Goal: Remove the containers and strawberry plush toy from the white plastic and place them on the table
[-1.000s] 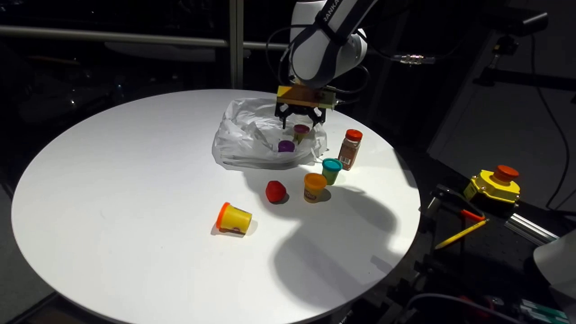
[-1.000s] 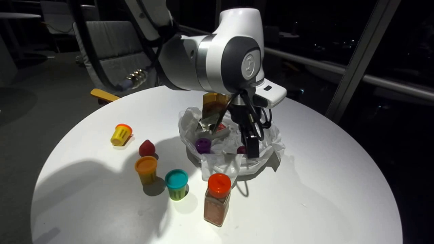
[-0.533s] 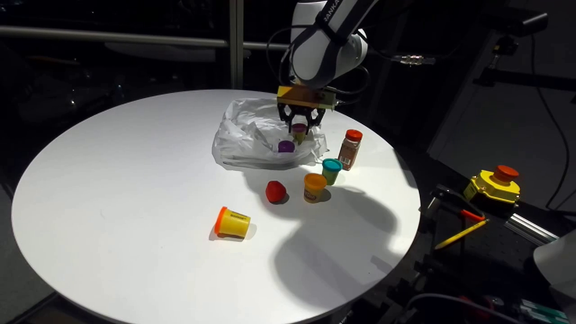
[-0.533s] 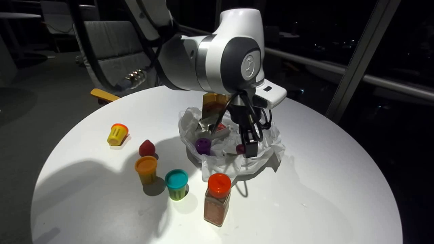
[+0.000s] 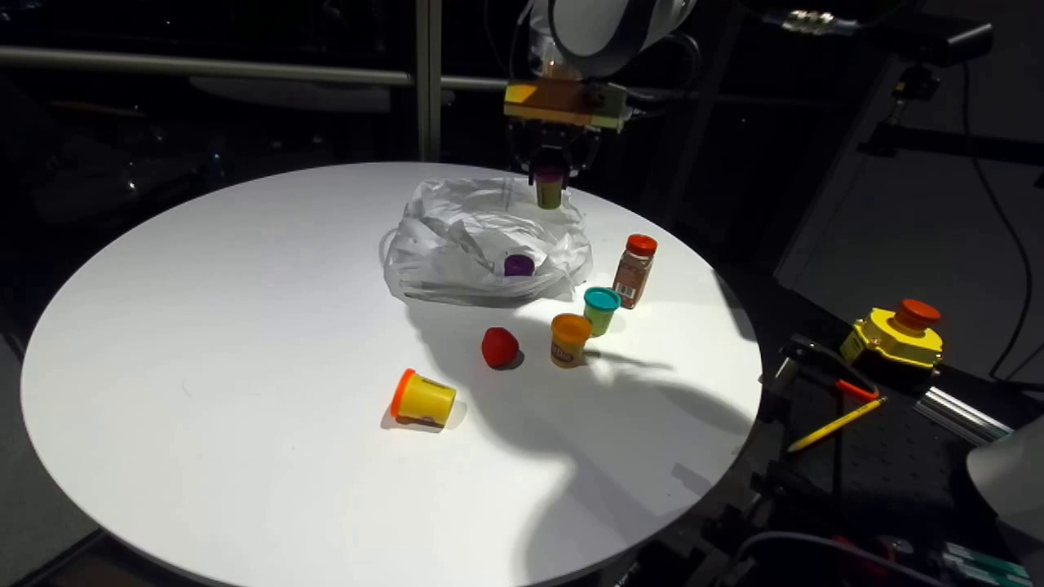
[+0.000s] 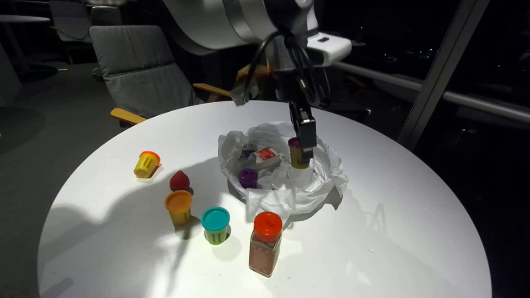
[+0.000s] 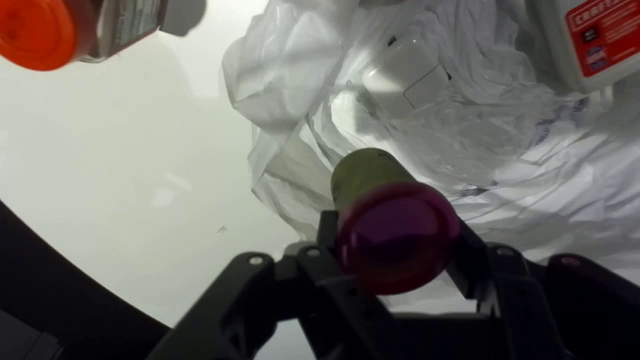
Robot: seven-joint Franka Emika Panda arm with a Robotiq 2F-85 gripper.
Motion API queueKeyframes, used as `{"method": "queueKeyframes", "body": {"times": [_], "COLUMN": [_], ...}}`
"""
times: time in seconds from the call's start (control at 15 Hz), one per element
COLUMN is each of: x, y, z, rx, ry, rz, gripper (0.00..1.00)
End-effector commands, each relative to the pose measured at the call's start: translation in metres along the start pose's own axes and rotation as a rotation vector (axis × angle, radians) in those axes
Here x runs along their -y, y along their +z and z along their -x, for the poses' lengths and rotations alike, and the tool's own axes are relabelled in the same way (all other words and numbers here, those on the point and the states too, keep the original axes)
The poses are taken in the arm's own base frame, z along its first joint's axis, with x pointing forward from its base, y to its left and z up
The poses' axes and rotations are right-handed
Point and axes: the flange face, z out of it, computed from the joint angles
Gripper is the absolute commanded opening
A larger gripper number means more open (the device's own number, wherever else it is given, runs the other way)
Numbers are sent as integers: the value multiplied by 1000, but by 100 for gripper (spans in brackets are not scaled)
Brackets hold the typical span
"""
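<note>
Crinkled white plastic bag point(image 6: 271, 203), glossy round magenta plastic lid point(image 7: 400, 235)
The round white tabletop point(image 6: 414, 248) looks smooth (the grey cloth chair point(image 6: 143, 85), matt).

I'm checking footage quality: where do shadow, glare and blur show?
In both exterior views, a broad shadow crosses the table; in the wrist view, glints mark the magenta lid between the fingers, and the jar label looks blurred.

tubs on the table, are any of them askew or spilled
One is askew: the yellow tub lies on its side, while the orange tub and the teal-lidded tub stand upright. The yellow tub's lid is on, and no spill shows around it.
</note>
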Motion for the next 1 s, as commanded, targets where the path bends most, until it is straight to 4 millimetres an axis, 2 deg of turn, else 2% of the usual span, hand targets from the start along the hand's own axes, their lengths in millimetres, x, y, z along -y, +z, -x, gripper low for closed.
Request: {"method": "queueKeyframes", "body": {"times": [0.0,0.13,0.4,0.67,0.8,0.93], "x": [-23,-30,-33,-22,-19,-18], "y": [-65,-84,-87,-72,-61,-48], "z": [27,50,123,202,230,250], "rx": [11,26,61,56,38,22], "ry": [-39,-91,-232,-426,-524,-607], "rz": [-41,-73,-127,-167,-179,-174], "gripper": [28,28,28,28,28,28]}}
